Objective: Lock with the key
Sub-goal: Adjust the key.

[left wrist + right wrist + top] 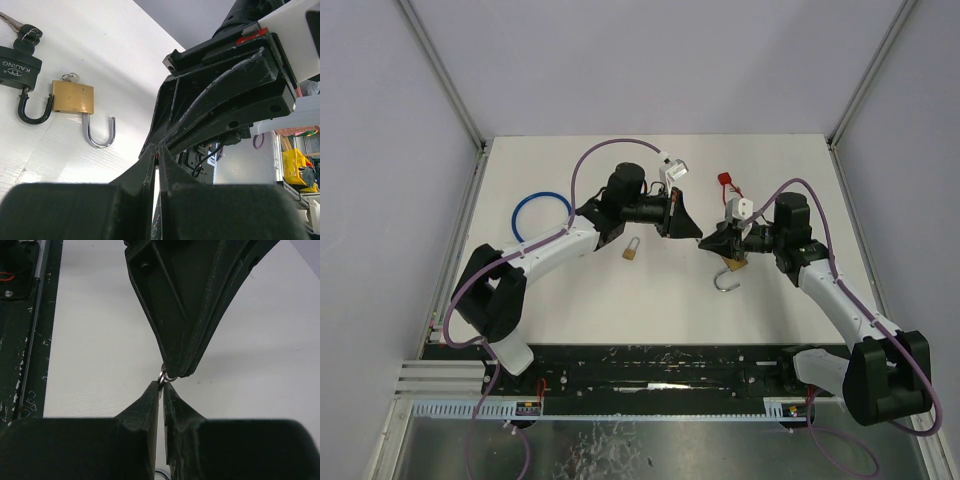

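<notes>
Above the worktop the left fingers, pressed shut, pinch a small key ring at their tips, while the right fingers, narrowed to a slit, meet it tip to tip, over the open padlock

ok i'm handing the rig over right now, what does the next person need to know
Left tool: shut, pinching a small metal ring at its tip.
Right tool: tip to tip with it, jaws almost together at the same ring; grip unclear.
Locks: brass padlock lies flat, shackle open; black padlock beside it, keys at its end; smaller brass padlock nearer the left arm.
Done: ring is between both tools.
Left: the open shackle is not yet closed.
</notes>
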Motion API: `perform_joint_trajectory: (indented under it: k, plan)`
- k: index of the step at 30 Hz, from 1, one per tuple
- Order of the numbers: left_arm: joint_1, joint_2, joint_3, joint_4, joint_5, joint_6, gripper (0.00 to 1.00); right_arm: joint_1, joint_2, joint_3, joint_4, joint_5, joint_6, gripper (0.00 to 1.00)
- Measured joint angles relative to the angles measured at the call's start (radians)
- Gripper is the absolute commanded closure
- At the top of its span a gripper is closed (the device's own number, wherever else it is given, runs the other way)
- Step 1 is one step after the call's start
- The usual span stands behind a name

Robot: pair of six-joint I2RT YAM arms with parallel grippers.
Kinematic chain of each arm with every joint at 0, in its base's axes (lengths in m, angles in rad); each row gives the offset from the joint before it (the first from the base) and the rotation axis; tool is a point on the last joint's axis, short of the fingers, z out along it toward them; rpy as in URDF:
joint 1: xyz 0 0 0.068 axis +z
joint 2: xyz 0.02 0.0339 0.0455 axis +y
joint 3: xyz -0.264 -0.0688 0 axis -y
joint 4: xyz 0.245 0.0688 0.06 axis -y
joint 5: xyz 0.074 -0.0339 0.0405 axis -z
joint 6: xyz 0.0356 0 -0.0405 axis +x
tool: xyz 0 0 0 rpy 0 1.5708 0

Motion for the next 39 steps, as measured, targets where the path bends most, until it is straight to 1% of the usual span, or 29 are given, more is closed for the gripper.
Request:
perform_joint_trajectory:
  k: [4,6,10,12,16,21,25,28,34,39]
  plan:
    - [0.000,0.000,0.000,0.002,-0.001,-0.006,0.99,0.000,-0.008,-0.003,-0.002,-0.004,0.007,0.96]
    - [0.000,0.000,0.000,0.002,-0.003,-0.007,0.97,0.001,-0.010,-0.004,-0.002,-0.005,0.010,1.00]
    - [0.000,0.000,0.000,0.000,-0.011,-0.013,0.92,0.001,-0.011,-0.004,-0.002,-0.004,0.014,1.00]
    - [0.000,0.000,0.000,-0.002,-0.020,-0.014,0.84,0.003,-0.013,-0.004,-0.001,-0.005,0.023,1.00]
    - [0.000,0.000,0.000,-0.011,-0.037,-0.019,0.74,0.006,-0.015,-0.010,0.026,-0.001,0.078,1.00]
    - [0.000,0.000,0.000,-0.041,-0.064,-0.023,0.63,0.007,-0.016,-0.044,0.101,-0.001,0.182,1.00]
    - [0.009,-0.002,-0.003,-0.047,-0.099,-0.031,0.53,0.007,-0.018,-0.059,0.125,0.000,0.230,1.00]
    - [0.025,-0.035,-0.043,-0.044,-0.120,-0.046,0.52,0.007,-0.022,-0.067,0.132,0.002,0.253,1.00]
    - [0.076,-0.146,-0.148,-0.010,-0.149,-0.092,0.53,0.007,-0.025,-0.084,0.154,0.006,0.295,1.00]
    - [0.085,-0.200,-0.226,0.050,-0.159,-0.136,0.53,0.007,-0.025,-0.100,0.175,0.011,0.337,1.00]
